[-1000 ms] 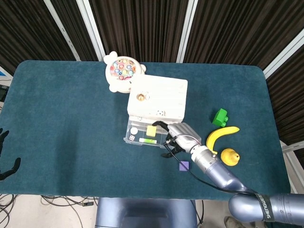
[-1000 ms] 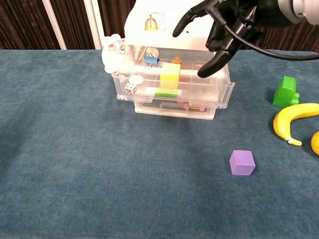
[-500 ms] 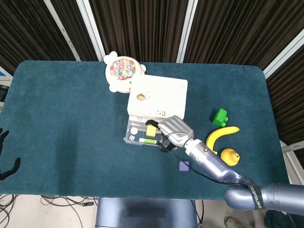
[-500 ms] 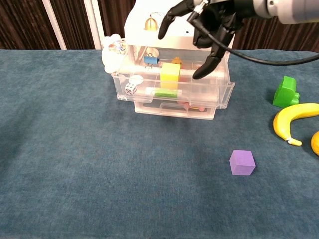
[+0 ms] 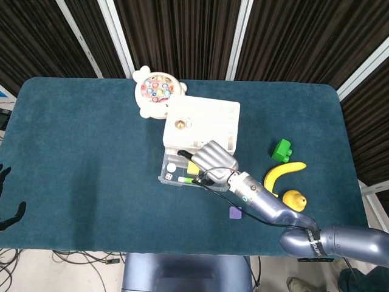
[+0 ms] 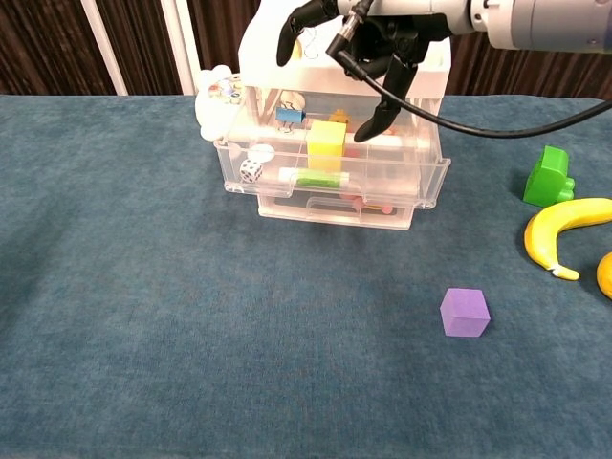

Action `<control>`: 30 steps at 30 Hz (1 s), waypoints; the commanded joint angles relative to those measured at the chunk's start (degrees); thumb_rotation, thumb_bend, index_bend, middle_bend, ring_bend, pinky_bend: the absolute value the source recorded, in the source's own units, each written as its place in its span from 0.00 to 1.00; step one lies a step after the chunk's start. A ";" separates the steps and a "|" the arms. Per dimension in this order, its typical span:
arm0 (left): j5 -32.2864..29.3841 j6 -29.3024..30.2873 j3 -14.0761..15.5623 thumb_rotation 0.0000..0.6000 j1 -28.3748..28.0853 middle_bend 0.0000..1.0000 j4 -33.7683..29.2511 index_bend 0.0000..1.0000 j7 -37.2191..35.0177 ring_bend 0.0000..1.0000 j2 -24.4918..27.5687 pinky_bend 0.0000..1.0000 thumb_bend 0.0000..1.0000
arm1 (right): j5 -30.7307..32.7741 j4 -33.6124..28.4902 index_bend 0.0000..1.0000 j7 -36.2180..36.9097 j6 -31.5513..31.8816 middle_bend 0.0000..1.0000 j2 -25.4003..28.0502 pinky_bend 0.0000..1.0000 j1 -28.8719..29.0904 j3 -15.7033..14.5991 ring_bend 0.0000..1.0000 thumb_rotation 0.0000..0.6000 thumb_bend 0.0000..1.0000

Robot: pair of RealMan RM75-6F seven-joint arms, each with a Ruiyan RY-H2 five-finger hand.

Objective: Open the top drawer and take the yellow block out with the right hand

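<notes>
- The right hand (image 6: 356, 43) has moved left across the open top drawer (image 6: 335, 182) and now hangs right above the yellow block (image 6: 326, 145), fingers spread, holding nothing.
- The block sits untouched in the drawer, so the grasp looks imminent.
- A second ago the hand was over the drawer's right end.
- The left hand (image 5: 7, 204) idles at the table's edge, open and empty.

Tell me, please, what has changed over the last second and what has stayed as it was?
The right hand has moved left across the open top drawer and now hovers over the yellow block, fingers spread, holding nothing. The block, drawer, purple cube, banana and green block have not moved.
</notes>
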 commanded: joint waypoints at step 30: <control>-0.24 0.02 -0.06 1.00 0.05 0.00 -0.15 0.04 0.24 0.00 -0.03 0.00 0.36 | -23.48 14.99 0.30 0.85 4.42 0.97 -6.32 1.00 0.54 -4.82 1.00 1.00 0.15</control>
